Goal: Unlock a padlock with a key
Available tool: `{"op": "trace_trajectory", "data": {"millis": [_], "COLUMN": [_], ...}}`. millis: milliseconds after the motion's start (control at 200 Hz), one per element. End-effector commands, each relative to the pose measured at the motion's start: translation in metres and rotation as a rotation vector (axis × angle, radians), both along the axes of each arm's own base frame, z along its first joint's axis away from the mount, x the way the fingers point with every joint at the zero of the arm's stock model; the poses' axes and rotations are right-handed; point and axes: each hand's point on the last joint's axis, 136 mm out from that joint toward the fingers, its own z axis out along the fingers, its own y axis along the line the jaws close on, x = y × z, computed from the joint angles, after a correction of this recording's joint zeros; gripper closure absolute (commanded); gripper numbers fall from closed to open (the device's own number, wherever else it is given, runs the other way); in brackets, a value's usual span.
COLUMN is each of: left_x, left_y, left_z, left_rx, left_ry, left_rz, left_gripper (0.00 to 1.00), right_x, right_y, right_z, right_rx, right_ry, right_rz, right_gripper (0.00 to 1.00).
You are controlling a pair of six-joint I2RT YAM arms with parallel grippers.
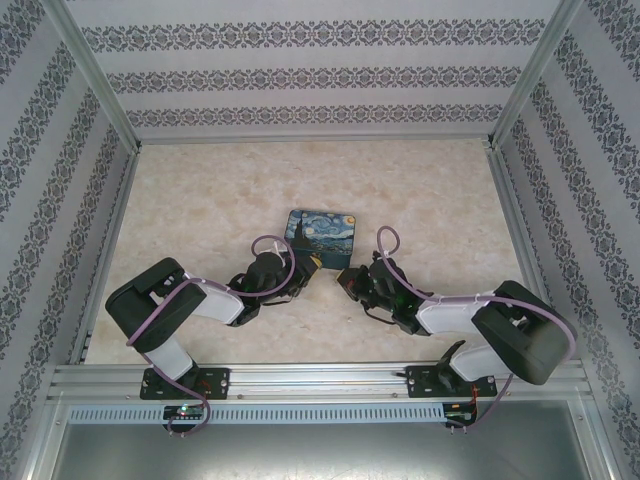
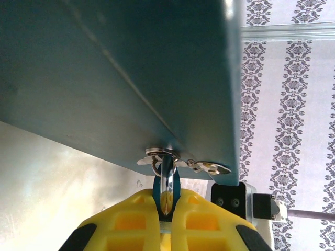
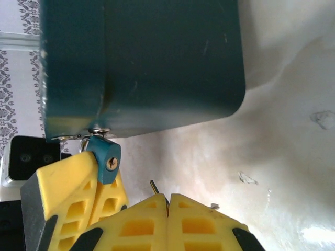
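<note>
The padlock [image 3: 108, 161], a small blue-bodied lock with a silvery shackle, hung from the near side of the teal box [image 1: 322, 230] with the Starry Night lid, its body pinched tight in the left gripper [image 2: 166, 204]. The right gripper [image 3: 167, 201], just off that same side of the box, was closed on the slim metal key [image 3: 153, 185], whose tip poked out short of the keyhole [image 3: 110, 163]. Insertion seemed to be the step in hand: the tip needed nudging squarely into the slot, then turning.

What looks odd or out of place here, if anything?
Nothing spilled or broken. The tiny blue padlock hangs off the box, pinched by the left hand. The key poking from the shut right hand sits beside its keyhole, not in it.
</note>
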Motion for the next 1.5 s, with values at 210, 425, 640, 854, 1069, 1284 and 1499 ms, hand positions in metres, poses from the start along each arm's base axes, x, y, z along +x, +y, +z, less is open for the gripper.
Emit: {"op": "trace_trajectory", "data": {"millis": [210,425,640,854,1069,1284,1499], "left_x": [0.009,0.009,0.008,0.008,0.009,0.01,0.009], "left_y": [0.002,0.002,0.003,0.002,-0.004,-0.007,-0.01], "left_z": [0.015,0.015,0.013,0.015,0.029,0.049,0.065], "left_rx": [-0.049,-0.049,-0.046,-0.059,-0.14,-0.219,-0.26], "left_ry": [-0.056,-0.057,-0.053,-0.053,-0.058,-0.072,-0.087], "left_rz": [0.026,0.027,0.027,0.025,0.024,0.024,0.014], "left_gripper": [1.0,1.0,1.0,1.0,1.0,1.0,1.0], "right_x": [0.01,0.018,0.021,0.022,0.025,0.03,0.038], "right_y": [0.012,0.022,0.025,0.027,0.027,0.027,0.025], "right_z": [0.01,0.021,0.022,0.022,0.02,0.028,0.04], "right_rx": [0.029,0.049,0.05,0.049,0.05,0.102,0.154], "right_ry": [-0.031,-0.05,-0.051,-0.055,-0.066,-0.096,-0.117], "right_rz": [-0.009,0.0,0.001,0.003,0.005,0.014,0.05], "right_gripper": [1.0,1.0,1.0,1.0,1.0,1.0,1.0]}}
